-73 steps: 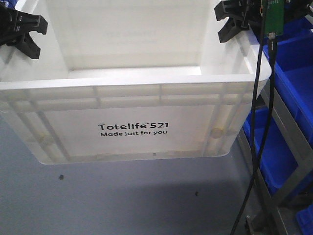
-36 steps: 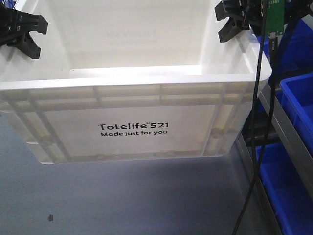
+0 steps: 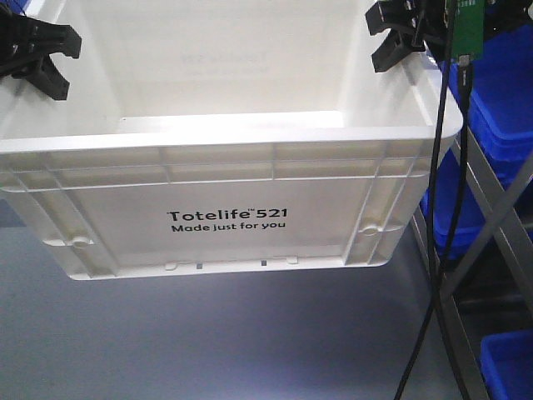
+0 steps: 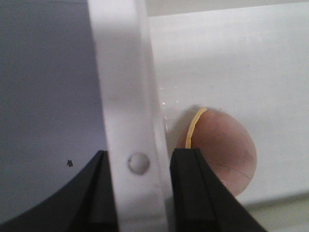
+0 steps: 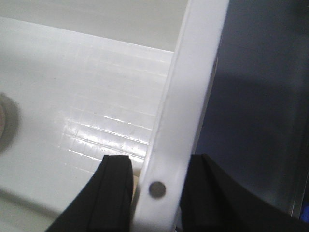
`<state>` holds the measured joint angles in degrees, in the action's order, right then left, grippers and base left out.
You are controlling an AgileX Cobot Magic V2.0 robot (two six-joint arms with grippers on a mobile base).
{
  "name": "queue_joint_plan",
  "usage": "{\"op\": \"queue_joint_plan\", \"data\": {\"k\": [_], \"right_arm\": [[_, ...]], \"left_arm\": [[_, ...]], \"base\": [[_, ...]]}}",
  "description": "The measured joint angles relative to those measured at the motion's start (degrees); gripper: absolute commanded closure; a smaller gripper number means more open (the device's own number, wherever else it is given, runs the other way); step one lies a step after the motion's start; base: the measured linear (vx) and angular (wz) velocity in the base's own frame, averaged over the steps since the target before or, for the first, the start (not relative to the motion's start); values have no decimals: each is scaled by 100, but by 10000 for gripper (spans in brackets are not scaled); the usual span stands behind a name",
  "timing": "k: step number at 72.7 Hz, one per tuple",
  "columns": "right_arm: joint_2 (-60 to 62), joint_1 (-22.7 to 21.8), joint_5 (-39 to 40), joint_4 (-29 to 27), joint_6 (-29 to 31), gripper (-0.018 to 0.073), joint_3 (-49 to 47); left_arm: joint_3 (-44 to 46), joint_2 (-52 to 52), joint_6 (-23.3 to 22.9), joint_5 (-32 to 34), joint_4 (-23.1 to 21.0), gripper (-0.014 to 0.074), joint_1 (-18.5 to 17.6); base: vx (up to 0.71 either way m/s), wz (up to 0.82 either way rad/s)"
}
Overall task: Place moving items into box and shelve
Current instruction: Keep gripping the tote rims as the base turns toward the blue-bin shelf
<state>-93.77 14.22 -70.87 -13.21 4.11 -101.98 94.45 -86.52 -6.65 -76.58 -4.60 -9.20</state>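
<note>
The white "Totelife 521" box (image 3: 225, 221) hangs above the grey floor, held between my two grippers. My left gripper (image 3: 37, 54) is shut on the box's left rim (image 4: 123, 96); in the left wrist view the gripper (image 4: 137, 164) has one black finger on each side of the rim. My right gripper (image 3: 400, 37) is shut on the right rim (image 5: 193, 72); it also shows in the right wrist view (image 5: 157, 186). A round brown item with a yellow edge (image 4: 222, 150) lies on the box floor, and its edge shows in the right wrist view (image 5: 6, 123).
A grey metal shelf frame (image 3: 491, 208) with blue bins (image 3: 500, 100) stands close on the right, with another blue bin (image 3: 508, 367) lower down. A black cable (image 3: 441, 250) hangs beside the box's right corner. Grey floor (image 3: 208, 342) lies below.
The box and both grippers keep their place in view. The blue bins and shelf frame on the right have shifted, and the floor specks have slid out of sight.
</note>
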Motion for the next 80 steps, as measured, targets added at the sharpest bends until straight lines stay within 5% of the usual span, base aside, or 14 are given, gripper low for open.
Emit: {"op": "queue_joint_plan", "data": {"k": [80], "right_arm": [[0,0,0,27,0,564,0]], "left_arm": [[0,-5,0,5,-22,600,0]], "base": [[36,42]]}}
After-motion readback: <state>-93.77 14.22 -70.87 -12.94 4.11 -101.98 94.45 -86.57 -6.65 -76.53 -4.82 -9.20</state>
